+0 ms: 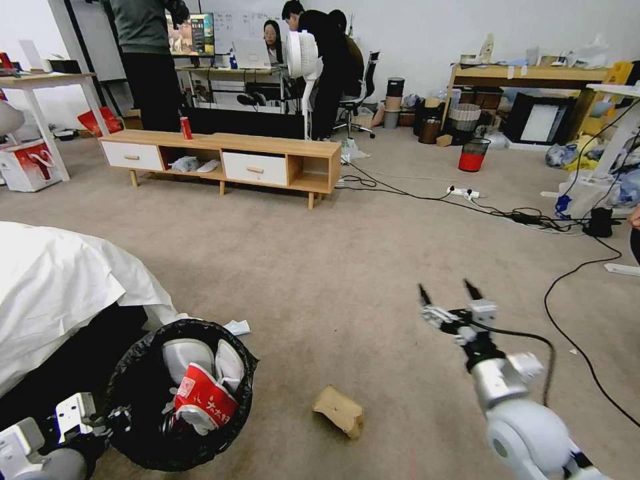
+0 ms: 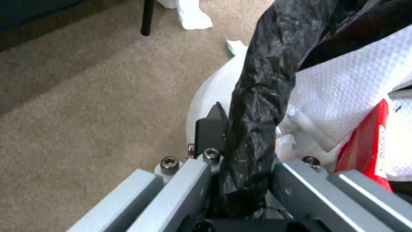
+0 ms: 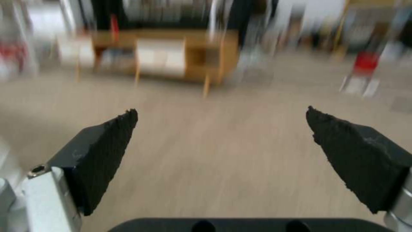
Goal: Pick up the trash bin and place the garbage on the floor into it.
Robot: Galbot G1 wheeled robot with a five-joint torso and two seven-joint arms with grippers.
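Two arms: left gripper (image 2: 240,161) clamps trash bin (image 1: 133,400); right gripper (image 1: 450,297) raised, jaws spread.

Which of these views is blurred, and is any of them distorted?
Right wrist view: streaky blur over the cabinet and the floor, open right end effector fairly crisp. Head view: sharp, wide-angle bending at the edges. Left wrist view: soft and blocky, left end effector on the trash bin rim.

Left claw (image 1: 110,421) low, pinched shut on a rim; right claw (image 1: 449,292) outstretched, fingers wide apart.
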